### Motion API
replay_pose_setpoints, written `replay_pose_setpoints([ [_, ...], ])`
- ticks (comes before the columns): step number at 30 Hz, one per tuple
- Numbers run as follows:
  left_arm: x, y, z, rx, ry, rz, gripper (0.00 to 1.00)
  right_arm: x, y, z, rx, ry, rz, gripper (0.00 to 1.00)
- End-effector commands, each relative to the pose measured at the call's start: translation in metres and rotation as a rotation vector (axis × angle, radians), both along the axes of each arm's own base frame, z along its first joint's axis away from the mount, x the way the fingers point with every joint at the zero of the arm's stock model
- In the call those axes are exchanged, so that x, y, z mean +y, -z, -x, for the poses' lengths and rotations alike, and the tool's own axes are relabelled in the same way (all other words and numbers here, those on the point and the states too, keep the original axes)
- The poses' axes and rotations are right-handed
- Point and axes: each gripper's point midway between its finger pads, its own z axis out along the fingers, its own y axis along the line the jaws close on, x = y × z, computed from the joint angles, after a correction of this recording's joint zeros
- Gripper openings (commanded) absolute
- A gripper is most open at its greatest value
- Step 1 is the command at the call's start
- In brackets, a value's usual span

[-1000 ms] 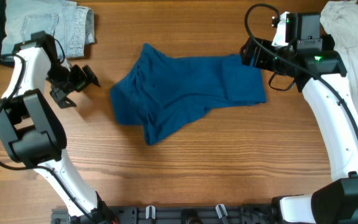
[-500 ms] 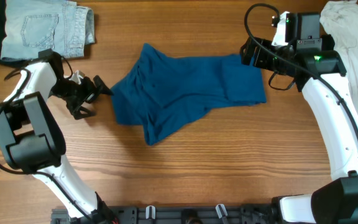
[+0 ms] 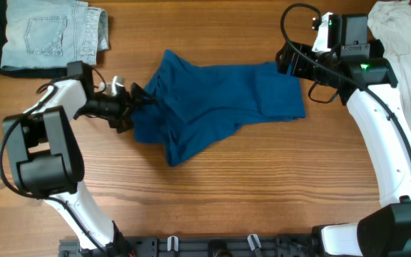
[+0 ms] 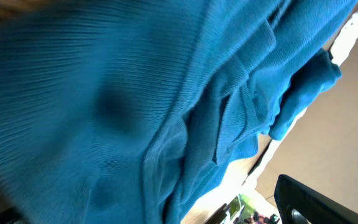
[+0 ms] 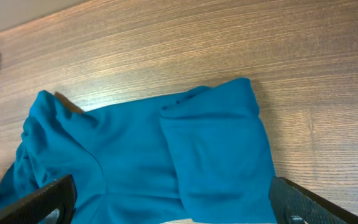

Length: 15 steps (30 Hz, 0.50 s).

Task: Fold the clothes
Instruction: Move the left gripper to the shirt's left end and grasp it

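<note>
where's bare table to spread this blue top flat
Widest bare wood: the whole strip in front of the blue top. Smaller patch behind it, between the denim piece and the right gripper. Crowded: the top's left edge at the left gripper, and the white garment corner.

Bare bench [image 3: 262, 185] runs across the whole lower half of the frame, open to a reach from either side. The blue top [image 3: 220, 100] fills the centre. The left hand [image 3: 133, 106], jaws wide, crowds its left edge; the right hand [image 3: 287, 61], jaws wide, hangs over its upper right corner. Jeans [image 3: 52, 32] block the upper left, a white garment [image 3: 405, 50] the upper right.
</note>
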Motion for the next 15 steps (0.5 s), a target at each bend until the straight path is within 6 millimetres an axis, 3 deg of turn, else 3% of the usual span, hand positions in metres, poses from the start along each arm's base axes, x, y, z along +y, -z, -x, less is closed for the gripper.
replay_pose_setpoints([
  [1,-0.009,0.062,0.033,0.167,0.049,-0.160,0.99,-0.004,-0.003,-0.003,-0.014,-0.003,0.026,1.00],
  [6,-0.025,0.066,0.015,0.084,0.060,-0.190,0.99,-0.004,-0.001,-0.001,-0.005,-0.007,0.029,1.00],
  [15,-0.036,0.074,-0.001,0.039,0.037,-0.283,0.92,-0.004,0.000,0.000,0.001,-0.008,0.031,1.00],
])
